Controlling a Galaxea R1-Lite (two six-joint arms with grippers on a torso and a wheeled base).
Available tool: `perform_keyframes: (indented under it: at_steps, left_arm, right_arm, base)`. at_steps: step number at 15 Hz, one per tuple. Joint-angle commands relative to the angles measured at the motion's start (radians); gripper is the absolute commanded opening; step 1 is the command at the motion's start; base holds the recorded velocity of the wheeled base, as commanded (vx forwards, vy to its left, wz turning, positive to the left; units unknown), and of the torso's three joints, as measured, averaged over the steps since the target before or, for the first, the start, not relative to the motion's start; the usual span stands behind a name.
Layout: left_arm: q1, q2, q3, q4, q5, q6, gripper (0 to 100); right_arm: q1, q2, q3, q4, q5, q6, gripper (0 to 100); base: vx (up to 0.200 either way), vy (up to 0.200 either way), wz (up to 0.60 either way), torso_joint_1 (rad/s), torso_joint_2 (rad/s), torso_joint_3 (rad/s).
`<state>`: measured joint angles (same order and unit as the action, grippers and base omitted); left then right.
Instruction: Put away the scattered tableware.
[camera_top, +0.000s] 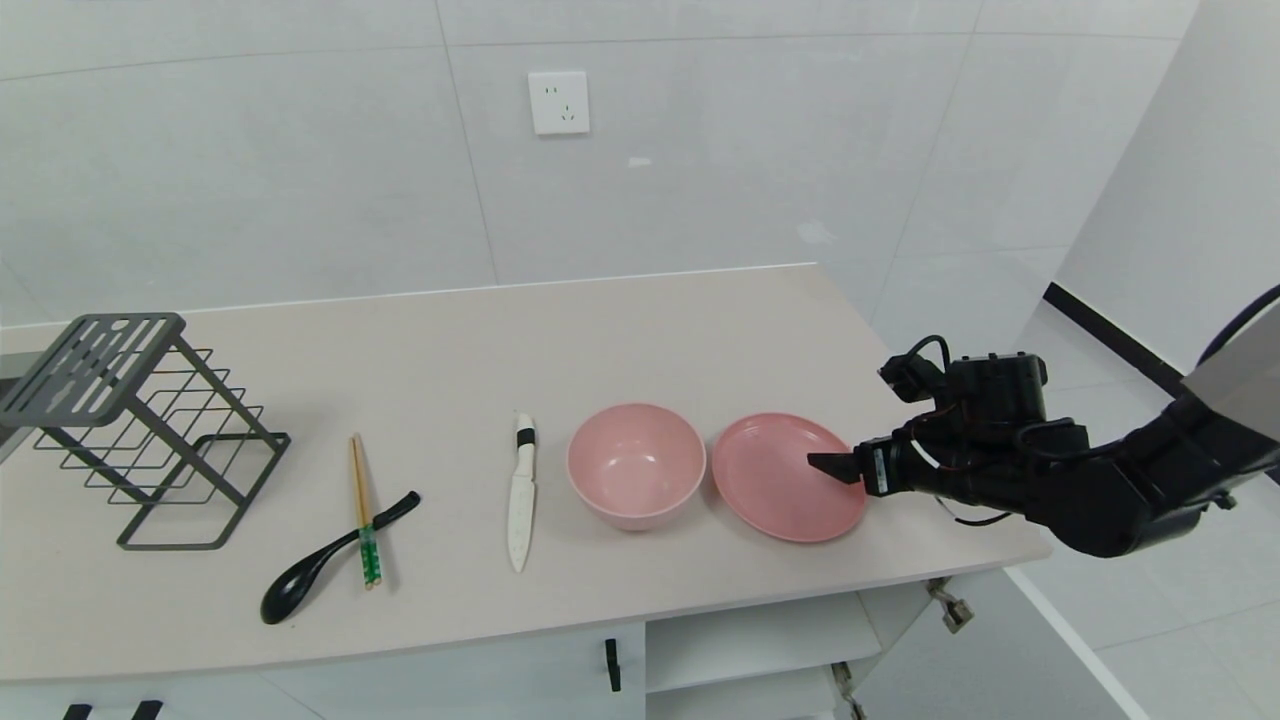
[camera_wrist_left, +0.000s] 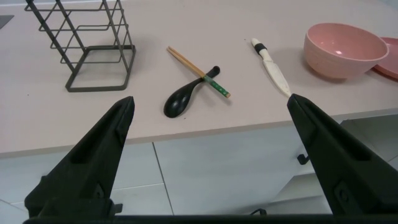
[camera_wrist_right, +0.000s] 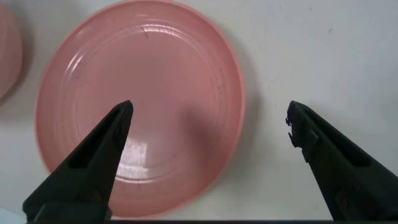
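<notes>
Hovering above the pink plate (camera_top: 788, 490), the right gripper (camera_wrist_right: 208, 112) had its fingers (camera_wrist_right: 93, 162) spread wide, holding nothing. The plate lay on the desk (camera_top: 500, 340), just beside the pink bowl (camera_top: 636, 465), with a white knife (camera_top: 521, 492) near the bowl's left. Farther left, chopsticks (camera_top: 364, 510) crossed a black spoon (camera_top: 325, 560), and a dark wire rack (camera_top: 140, 420) stood beyond them. The left gripper (camera_wrist_left: 210, 102), fingers likewise spread, hung before the desk's front edge.

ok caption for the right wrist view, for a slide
Right tool, open, above the pink plate on the pale counter
</notes>
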<state>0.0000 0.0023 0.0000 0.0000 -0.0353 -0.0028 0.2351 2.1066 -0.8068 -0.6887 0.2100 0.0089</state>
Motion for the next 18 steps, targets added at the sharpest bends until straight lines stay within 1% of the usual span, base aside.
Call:
perform_keyframes:
  at_steps: [1, 10, 14, 17, 18]
  left_arm:
    - [0.0, 0.001, 0.0, 0.0, 0.0, 0.0, 100]
    - [0.0, 0.001, 0.0, 0.0, -0.001, 0.001, 100]
    - [0.0, 0.001, 0.0, 0.0, -0.001, 0.001, 100]
    - [0.0, 0.001, 0.0, -0.002, -0.003, 0.001, 100]
    - [0.0, 0.001, 0.0, -0.002, -0.003, 0.001, 100]
  right_arm:
    - [0.003, 0.036, -0.026, 0.0, 0.0, 0.0, 100]
    - [0.032, 0.119, -0.106, -0.002, -0.001, 0.0, 100]
    - [0.067, 0.115, -0.097, 0.0, -0.001, 0.002, 100]
    - [0.066, 0.116, -0.083, 0.0, -0.006, 0.0, 100]
    - [0.059, 0.119, -0.072, 0.0, -0.009, -0.001, 0]
  base:
    - [0.0, 0.0, 0.0, 0.0, 0.0, 0.0]
    - [0.0, 0.0, 0.0, 0.0, 0.0, 0.0]
    - [0.0, 0.0, 0.0, 0.0, 0.0, 0.0]
    - [0.0, 0.0, 0.0, 0.0, 0.0, 0.0]
    - [0.0, 0.0, 0.0, 0.0, 0.0, 0.0]
